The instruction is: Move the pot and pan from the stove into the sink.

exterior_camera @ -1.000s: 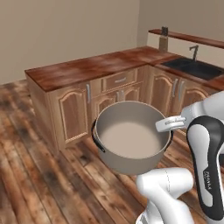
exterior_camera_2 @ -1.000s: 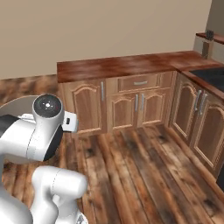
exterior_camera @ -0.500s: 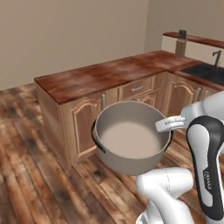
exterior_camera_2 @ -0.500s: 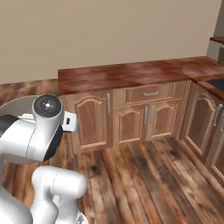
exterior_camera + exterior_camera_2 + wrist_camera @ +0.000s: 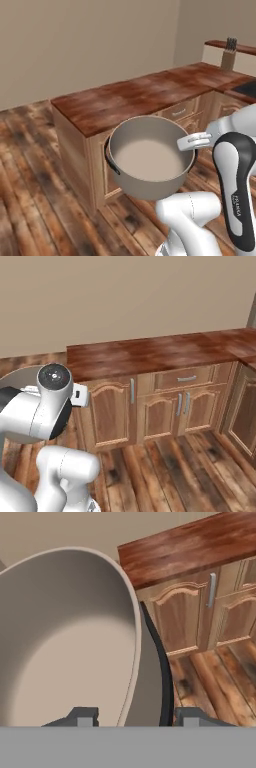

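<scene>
While the base swings along the counter [image 5: 135,97], gripper [image 5: 135,716] keeps the pot [image 5: 150,155] clamped at its rim; sink drop-off still pending.

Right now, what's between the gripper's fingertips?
The pot's rim and wall: in the hand view one fingertip sits inside the pot, the other outside, past its black loop handle.

small pale lettering runs down the robot arm's dark link [image 5: 239,200], too blurred to read.
</scene>
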Controlling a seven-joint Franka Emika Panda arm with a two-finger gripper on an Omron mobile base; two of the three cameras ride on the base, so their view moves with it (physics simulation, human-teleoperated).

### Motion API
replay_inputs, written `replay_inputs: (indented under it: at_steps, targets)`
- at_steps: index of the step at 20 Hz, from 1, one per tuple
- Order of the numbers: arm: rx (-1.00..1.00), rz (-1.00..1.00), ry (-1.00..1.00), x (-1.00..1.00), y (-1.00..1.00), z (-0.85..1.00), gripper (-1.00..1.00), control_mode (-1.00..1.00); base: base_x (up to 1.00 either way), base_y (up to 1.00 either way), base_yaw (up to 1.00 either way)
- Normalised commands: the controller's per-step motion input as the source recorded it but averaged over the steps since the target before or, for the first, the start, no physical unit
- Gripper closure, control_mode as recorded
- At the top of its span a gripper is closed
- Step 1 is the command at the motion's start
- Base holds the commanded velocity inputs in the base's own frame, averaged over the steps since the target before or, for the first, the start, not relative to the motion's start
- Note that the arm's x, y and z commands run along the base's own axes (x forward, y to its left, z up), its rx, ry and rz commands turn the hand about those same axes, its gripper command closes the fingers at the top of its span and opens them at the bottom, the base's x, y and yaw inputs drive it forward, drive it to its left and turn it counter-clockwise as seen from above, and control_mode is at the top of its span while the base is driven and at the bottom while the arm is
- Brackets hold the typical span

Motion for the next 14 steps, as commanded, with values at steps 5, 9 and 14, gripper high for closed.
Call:
replay_inputs:
  at_steps: [5, 9, 14]
  targets:
    - [0.0, 0.0, 0.0, 0.0, 0.0, 0.0, 1.0, 1.0, 0.58, 0.0, -0.06]
    - [0.0, 0.0, 0.0, 0.0, 0.0, 0.0, 1.0, 1.0, 0.21, -0.1, -0.44]
    - [0.0, 0.0, 0.0, 0.0, 0.0, 0.0, 1.0, 1.0, 0.03, -0.08, -0.5]
